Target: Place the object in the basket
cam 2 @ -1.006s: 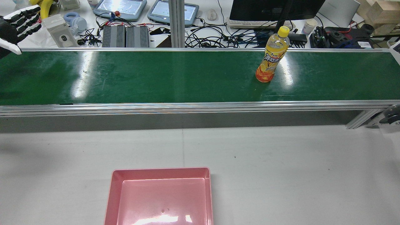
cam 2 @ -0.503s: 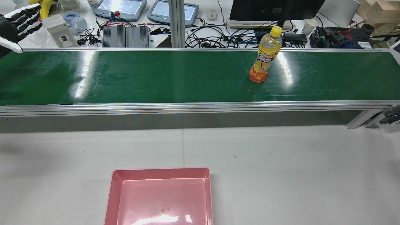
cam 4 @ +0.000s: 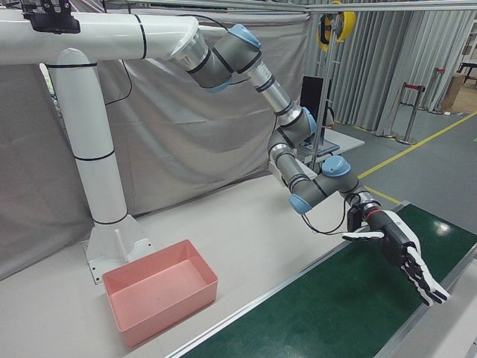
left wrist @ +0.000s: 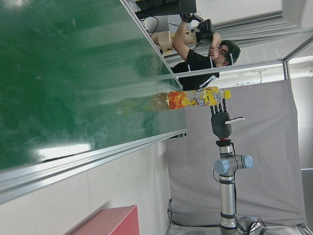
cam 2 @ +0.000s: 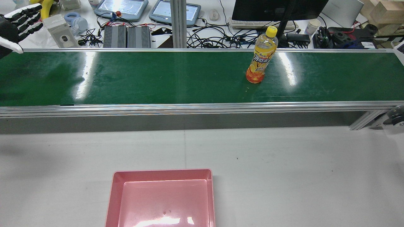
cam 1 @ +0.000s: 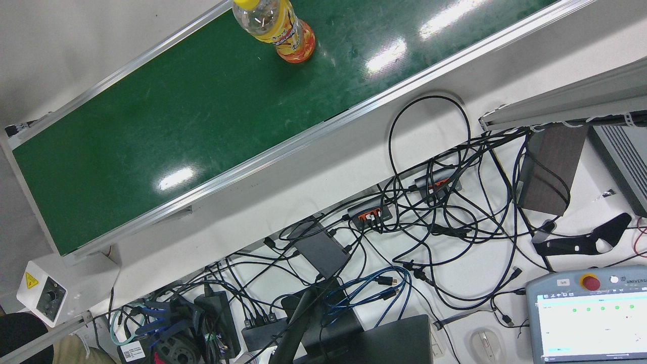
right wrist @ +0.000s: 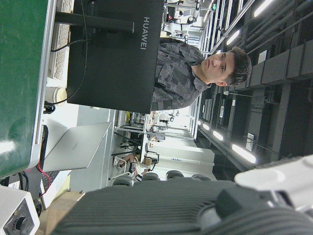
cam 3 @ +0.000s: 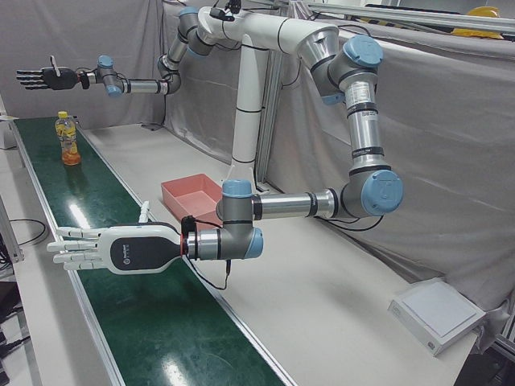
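An orange drink bottle [cam 2: 261, 58] with a yellow cap stands upright on the green conveyor belt [cam 2: 157, 78], right of centre. It also shows in the front view as the bottle [cam 1: 278, 28] and far down the belt as the bottle [cam 3: 68, 138]. My left hand [cam 2: 17, 22] hovers open over the belt's left part, far from the bottle, fingers spread and palm toward it; the same left hand [cam 3: 105, 249] [cam 4: 399, 257] holds nothing. My right hand [cam 3: 44, 78] hangs open high beyond the bottle [left wrist: 193, 98]. The pink basket [cam 2: 164, 198] sits empty on the white table.
Behind the belt lies a desk crowded with cables [cam 2: 221, 37], teach pendants and a monitor [cam 2: 277, 9]. A belt control box [cam 1: 43, 296] sits at the right end. A white flat box [cam 3: 438, 314] lies on the table. People stand beyond the desk.
The bottle has travelled left along the belt, still upright. My left hand rose slightly at first, then held still. The basket has not moved.
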